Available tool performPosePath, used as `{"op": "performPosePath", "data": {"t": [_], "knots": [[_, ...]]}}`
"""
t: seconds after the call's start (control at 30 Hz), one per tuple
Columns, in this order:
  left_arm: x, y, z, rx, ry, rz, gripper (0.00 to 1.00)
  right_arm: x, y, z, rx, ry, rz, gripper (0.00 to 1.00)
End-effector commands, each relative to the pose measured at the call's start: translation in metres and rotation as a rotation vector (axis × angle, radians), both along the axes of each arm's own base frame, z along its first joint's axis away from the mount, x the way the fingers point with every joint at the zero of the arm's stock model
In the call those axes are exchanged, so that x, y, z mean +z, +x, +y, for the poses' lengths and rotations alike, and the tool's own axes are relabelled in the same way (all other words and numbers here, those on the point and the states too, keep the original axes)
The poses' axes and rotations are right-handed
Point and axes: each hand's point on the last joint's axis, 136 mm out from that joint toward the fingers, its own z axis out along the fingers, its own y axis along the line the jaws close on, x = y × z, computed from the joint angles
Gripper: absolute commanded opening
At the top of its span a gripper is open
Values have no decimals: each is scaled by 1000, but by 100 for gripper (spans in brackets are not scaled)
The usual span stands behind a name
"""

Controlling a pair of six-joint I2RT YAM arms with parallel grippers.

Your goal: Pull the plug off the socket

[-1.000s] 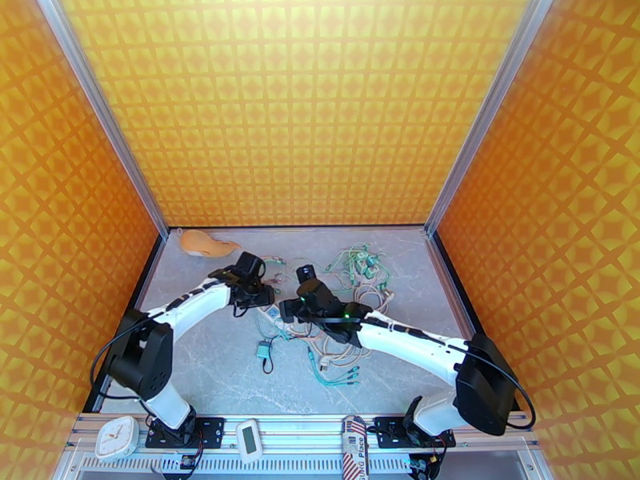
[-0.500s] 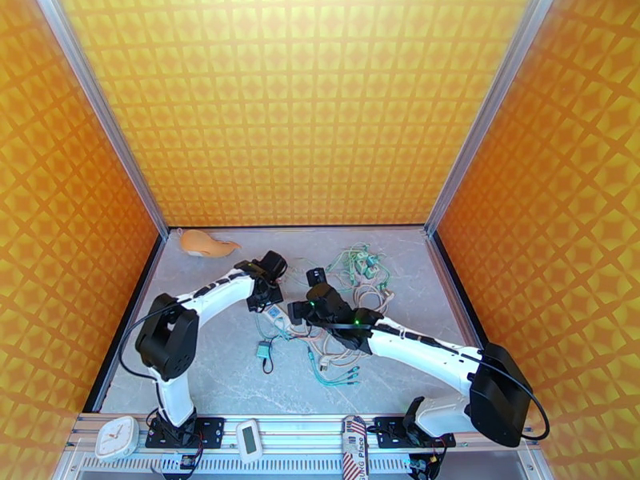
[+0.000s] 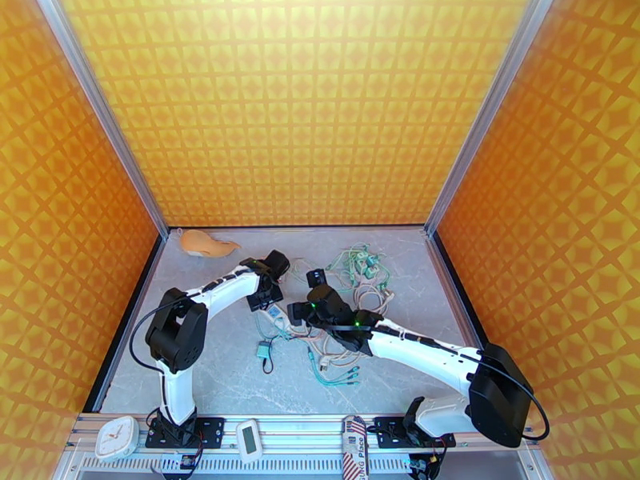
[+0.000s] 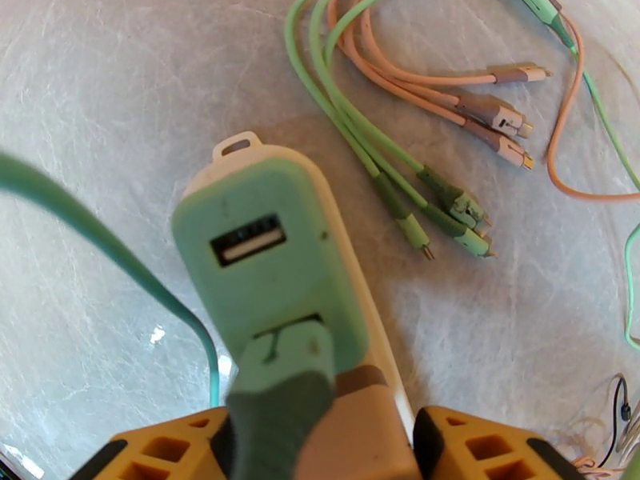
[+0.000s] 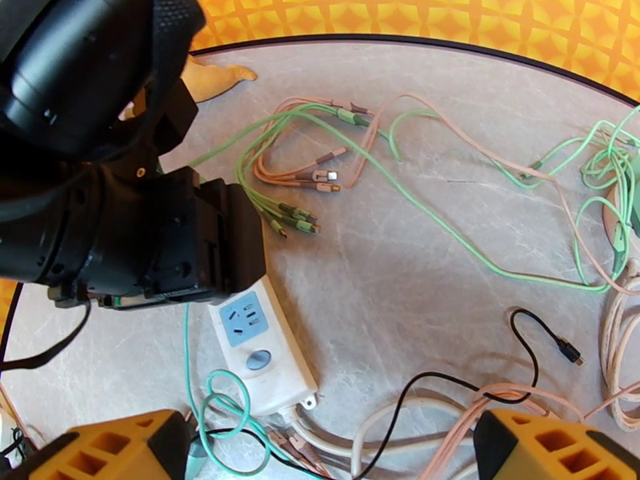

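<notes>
Left gripper straddles the plug; right gripper stands wide apart.
At lower centre of the left wrist view, yellow fingers flank the green plug, which is seated in the socket strip; whether they pinch it, I cannot tell. Loose cables fan out at upper right. In the right wrist view, the right gripper holds nothing.

Misc cables, clock, tan obj.

The plug is blurry and its near end is cut off. The left gripper is mostly cut off, so its hold is unclear. The left arm hides the socket's far end.
</notes>
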Motion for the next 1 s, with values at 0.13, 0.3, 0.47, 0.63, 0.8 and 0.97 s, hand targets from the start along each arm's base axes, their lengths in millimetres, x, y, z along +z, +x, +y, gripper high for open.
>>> {"op": "performPosePath", "data": {"t": [0.13, 0.3, 0.47, 0.63, 0.8, 0.97], "knots": [[-6, -2, 15, 13, 39, 19, 45, -12, 3, 26, 67, 46, 52, 94], [-3, 2, 17, -16, 42, 10, 42, -29, 4, 42, 111, 79, 110, 80], [-1, 5, 16, -56, 50, 5, 41, -44, 11, 57, 143, 133, 179, 62], [-5, 2, 18, -68, 56, 19, 41, -54, 26, 65, 145, 180, 221, 54], [-2, 3, 14, -72, 35, 4, 40, -71, 43, 74, 146, 274, 307, 48], [1, 6, 12, -80, 28, -2, 40, -87, 48, 89, 185, 321, 380, 45]]}}
